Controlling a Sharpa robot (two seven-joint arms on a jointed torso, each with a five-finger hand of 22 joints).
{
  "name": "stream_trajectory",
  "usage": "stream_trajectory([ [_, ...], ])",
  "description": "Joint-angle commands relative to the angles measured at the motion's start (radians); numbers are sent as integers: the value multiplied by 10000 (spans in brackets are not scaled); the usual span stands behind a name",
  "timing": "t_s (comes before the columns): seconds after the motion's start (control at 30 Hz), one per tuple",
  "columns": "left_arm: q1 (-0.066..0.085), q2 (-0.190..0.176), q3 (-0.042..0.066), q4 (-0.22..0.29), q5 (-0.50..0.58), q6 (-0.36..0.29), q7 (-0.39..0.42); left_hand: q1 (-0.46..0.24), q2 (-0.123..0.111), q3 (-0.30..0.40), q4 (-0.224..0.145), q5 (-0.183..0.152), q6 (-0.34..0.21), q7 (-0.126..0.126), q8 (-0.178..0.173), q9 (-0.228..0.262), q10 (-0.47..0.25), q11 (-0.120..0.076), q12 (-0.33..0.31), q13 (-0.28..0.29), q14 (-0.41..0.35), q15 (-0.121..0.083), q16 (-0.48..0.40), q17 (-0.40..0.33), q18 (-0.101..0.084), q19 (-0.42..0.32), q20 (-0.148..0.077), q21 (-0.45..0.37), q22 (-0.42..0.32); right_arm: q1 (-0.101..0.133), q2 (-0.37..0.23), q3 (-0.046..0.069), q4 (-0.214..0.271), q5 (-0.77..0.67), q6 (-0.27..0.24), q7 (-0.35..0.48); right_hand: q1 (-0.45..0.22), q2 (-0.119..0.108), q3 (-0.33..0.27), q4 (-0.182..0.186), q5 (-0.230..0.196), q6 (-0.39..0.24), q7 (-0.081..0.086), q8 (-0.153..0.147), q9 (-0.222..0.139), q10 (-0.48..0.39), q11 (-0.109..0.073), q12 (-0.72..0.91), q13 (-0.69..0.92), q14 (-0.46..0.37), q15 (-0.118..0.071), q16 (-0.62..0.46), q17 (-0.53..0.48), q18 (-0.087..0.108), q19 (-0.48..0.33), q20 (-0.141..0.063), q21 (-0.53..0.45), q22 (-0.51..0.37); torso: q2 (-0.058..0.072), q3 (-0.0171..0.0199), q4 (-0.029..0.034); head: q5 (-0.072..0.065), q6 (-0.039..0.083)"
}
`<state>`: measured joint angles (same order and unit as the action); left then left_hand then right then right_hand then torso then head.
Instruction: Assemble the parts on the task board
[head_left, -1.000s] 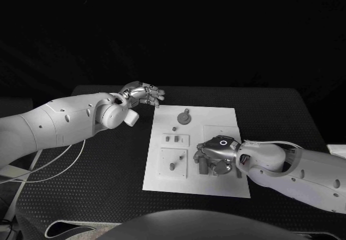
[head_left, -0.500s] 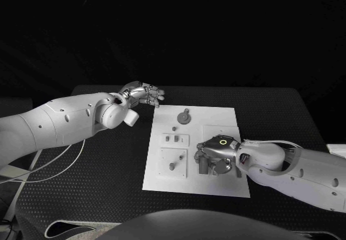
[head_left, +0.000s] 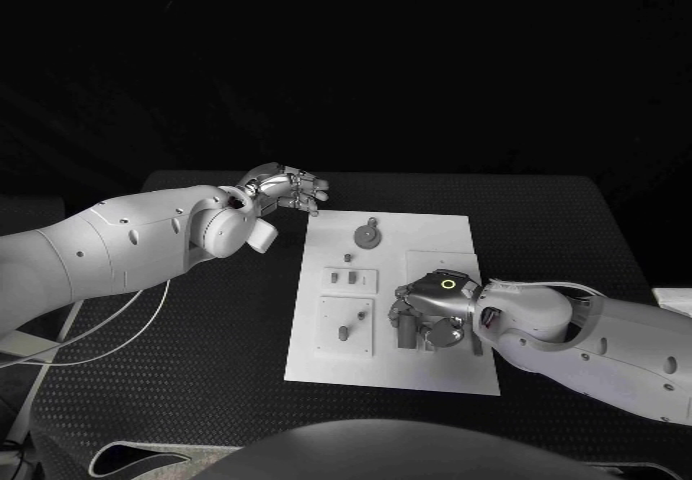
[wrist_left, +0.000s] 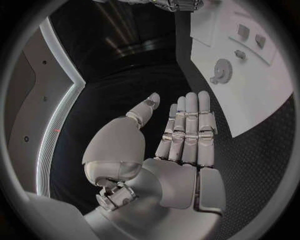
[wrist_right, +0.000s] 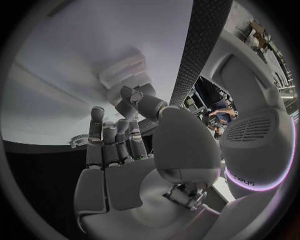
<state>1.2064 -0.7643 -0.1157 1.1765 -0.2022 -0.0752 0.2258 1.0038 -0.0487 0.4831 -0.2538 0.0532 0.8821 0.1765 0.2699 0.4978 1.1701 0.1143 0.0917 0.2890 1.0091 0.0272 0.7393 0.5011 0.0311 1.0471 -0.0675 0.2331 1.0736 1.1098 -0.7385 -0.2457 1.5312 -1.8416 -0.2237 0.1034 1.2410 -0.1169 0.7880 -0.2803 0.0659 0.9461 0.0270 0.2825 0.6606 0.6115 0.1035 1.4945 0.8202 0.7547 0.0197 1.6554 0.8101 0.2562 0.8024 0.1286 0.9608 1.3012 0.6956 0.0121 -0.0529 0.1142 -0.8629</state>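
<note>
The white task board (head_left: 320, 360) lies in the middle of the table. A round grey part (head_left: 369, 235) lies at its far end, and the same part (wrist_left: 222, 70) is in the left wrist view. Small parts stand in a raised block (head_left: 348, 277), and two more (head_left: 345, 330) are on a square plate. My right hand (head_left: 433, 305) is low over the board's near right area, above dark grey parts (head_left: 410, 331). Its fingers (wrist_right: 115, 137) are curled and its thumb tip (wrist_right: 132, 95) is at a dark grey block (wrist_right: 125, 75). My left hand (head_left: 289, 187) hovers off the board's far left corner, its flat fingers (wrist_left: 187, 130) holding nothing.
The black table (head_left: 216, 330) extends around the board on all sides. A pale cable (head_left: 130, 325) runs along the left arm over the table's left part. My right forearm (head_left: 577, 335) lies over the table's near right.
</note>
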Motion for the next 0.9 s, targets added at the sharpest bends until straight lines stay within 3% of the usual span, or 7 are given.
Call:
stream_trajectory([
  [0.03,3,17,4,-5,49,149,73,-87,-2,-7,70,27,-72,4,32,-13,-28,30,-37,-16,31,52,-70,15,199,9,5,-47,14,-5,-17,-8,93,119,-272,200,-206,93,-17,92,23,808,557,153,15,108,-10,51,-24,104,0,274,16,56,84,-22,47,16,6,0,3,4,-5],
  [0.43,3,35,4,-8,49,188,64,-97,-5,-13,76,27,-78,6,33,-15,-33,32,-39,-17,29,53,-77,23,199,6,6,-51,16,276,-147,-7,193,430,-353,278,-263,151,3,76,23,944,535,176,21,211,-71,90,-79,233,-67,276,47,56,190,-87,87,21,3,0,-3,3,-13],
  [0.7,3,38,4,0,49,219,58,-102,-7,-16,78,27,-84,8,33,-17,-38,34,-41,-18,27,55,-83,29,200,3,7,-54,18,314,-126,-7,97,484,-220,189,-278,154,5,66,23,954,535,171,19,227,-83,96,-91,255,-82,272,54,56,205,-99,91,20,2,-7,-1,-17,-11],
  [0.8,3,29,4,7,49,218,52,-103,-8,-17,79,27,-86,9,33,-18,-39,34,-41,-19,27,55,-85,31,200,2,8,-54,18,314,-154,-7,54,479,-343,46,-332,48,5,74,25,843,577,88,-16,221,-98,82,-120,256,-103,256,56,56,204,-108,73,12,3,-9,-6,-34,-4],
  [0.9,3,29,4,10,49,212,48,-103,-9,-18,78,27,-89,10,32,-19,-40,34,-41,-19,27,55,-86,33,201,2,8,-55,19,316,-224,-7,37,1002,-730,34,-359,-98,27,104,25,428,702,-176,-136,225,-116,82,-153,265,-133,251,57,56,236,-123,65,1,3,-11,-5,-47,-8],
])
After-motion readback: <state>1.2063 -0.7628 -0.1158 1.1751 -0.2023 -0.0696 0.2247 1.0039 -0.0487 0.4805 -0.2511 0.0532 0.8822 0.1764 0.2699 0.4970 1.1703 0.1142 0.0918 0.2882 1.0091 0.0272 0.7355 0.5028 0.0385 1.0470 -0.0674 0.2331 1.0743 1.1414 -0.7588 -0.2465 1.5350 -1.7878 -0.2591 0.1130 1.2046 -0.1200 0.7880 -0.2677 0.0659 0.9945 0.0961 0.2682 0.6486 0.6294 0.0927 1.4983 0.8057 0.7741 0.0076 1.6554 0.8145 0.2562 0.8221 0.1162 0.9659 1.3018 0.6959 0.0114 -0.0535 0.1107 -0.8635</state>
